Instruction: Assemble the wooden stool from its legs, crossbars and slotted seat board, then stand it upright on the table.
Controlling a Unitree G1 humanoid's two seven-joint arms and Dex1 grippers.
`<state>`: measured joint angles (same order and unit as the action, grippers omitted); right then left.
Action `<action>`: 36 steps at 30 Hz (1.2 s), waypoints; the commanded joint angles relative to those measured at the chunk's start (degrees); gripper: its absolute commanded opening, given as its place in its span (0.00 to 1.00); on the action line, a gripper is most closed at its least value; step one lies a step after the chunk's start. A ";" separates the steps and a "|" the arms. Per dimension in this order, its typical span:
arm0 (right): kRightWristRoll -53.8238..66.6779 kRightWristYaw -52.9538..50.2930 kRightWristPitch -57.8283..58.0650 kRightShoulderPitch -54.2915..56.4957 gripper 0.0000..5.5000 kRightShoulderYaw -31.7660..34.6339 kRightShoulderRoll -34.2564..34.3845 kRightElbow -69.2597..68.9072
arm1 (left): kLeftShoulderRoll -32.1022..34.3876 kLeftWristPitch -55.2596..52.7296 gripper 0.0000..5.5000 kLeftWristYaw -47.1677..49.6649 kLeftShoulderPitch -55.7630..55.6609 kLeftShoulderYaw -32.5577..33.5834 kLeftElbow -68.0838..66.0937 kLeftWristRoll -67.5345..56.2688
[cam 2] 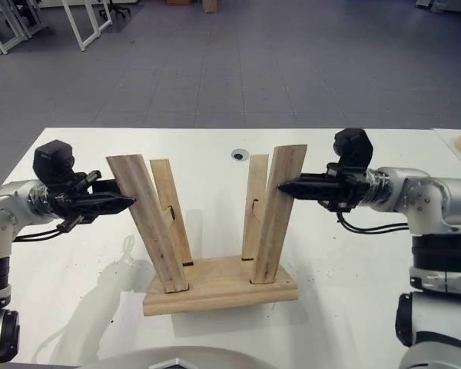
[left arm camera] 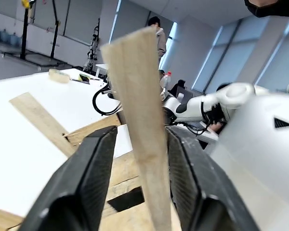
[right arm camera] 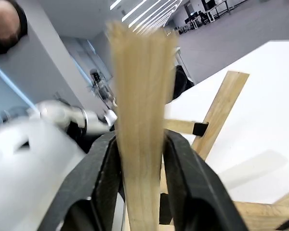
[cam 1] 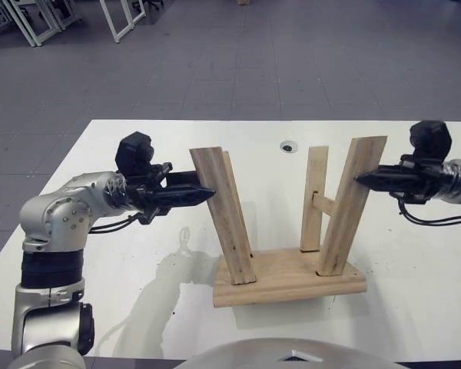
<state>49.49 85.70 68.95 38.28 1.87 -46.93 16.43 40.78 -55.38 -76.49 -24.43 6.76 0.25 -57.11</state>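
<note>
Four legs stand up out of the slotted seat board (cam 1: pixel 292 284), which is tilted up off the white table (cam 1: pixel 415 269), so the stool is upside down. The legs splay outward at their free ends. A short crossbar (cam 1: pixel 324 204) joins the near right leg (cam 1: pixel 349 215) to the far right leg (cam 1: pixel 315 200).

My left gripper (cam 1: pixel 206 192) meets the near left leg (cam 1: pixel 227 223) close to its top. Its fingers (left arm camera: pixel 86 183) are spread to either side of the wood: one looks to be touching and the other shows a gap. My right gripper (cam 1: pixel 363 179) is at the near right leg close to its top, and its fingers (right arm camera: pixel 101 178) are pressed against both faces of the leg, pinching it.

I judge the main risk to be uneven hold. If I lift or turn now, the right side would carry the load while the left leg slides between loose fingers and the stool twists. Pulling on the leg tops could also draw the legs out of their slots, dropping the board. Squeezing the splayed legs inward or outward might pop the crossbar from its joint
</note>
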 commanded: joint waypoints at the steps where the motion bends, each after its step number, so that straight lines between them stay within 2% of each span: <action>1: -9.44 -8.66 3.82 13.50 0.39 -4.94 7.86 26.22 | -7.13 -6.72 0.45 7.86 -8.88 -3.91 -20.14 4.61; 3: -11.96 -9.80 2.15 16.03 0.47 -4.74 9.72 34.18 | -8.81 -5.62 0.50 9.10 -10.13 -3.54 -26.50 6.71; 7: -15.53 -9.58 -1.08 17.27 0.47 -2.59 11.05 44.86 | -9.43 -8.32 0.50 11.83 -11.22 3.27 -36.18 5.39; 11: -16.39 -5.63 -2.06 15.32 0.47 -1.42 9.75 43.97 | -8.39 -12.14 0.50 14.26 -9.71 9.47 -37.25 3.64; 14: -15.09 -6.98 -3.23 12.11 0.47 3.48 6.43 39.23 | -7.44 -12.92 0.50 18.01 -4.90 16.14 -29.62 1.04; 16: -13.86 -8.43 -1.71 6.87 0.47 6.18 3.73 30.88 | -7.81 -6.24 0.50 18.83 3.79 18.23 -14.94 2.53; 17: -13.19 -9.34 -0.94 3.54 0.47 7.56 2.60 25.55 | -7.73 -2.80 0.50 17.99 9.03 18.11 -7.33 3.83; 20: -13.11 -9.80 -5.32 -11.14 0.47 8.91 -1.24 4.84 | -4.01 13.53 0.50 11.21 26.93 11.17 11.53 15.25; 24: -19.20 -10.09 -20.20 -24.35 0.47 7.16 -3.96 -9.68 | -1.64 24.29 0.50 7.57 38.19 8.57 20.53 22.08; 25: -20.61 -9.81 -23.43 -26.71 0.47 6.46 -4.62 -11.76 | -0.95 26.14 0.53 6.64 40.00 8.14 21.98 22.93; 29: -24.41 -9.10 -31.40 -31.15 0.47 3.95 -6.61 -15.59 | 1.20 31.54 0.61 4.64 42.31 6.14 23.16 25.49; 36: -26.05 -7.32 -36.99 -34.88 0.47 -0.60 -8.23 -23.74 | -0.18 35.90 0.61 7.12 38.77 -1.28 22.58 28.88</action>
<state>24.30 78.20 32.71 3.57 2.24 -53.96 -5.22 40.83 -20.88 -70.49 15.81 7.26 22.94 -29.91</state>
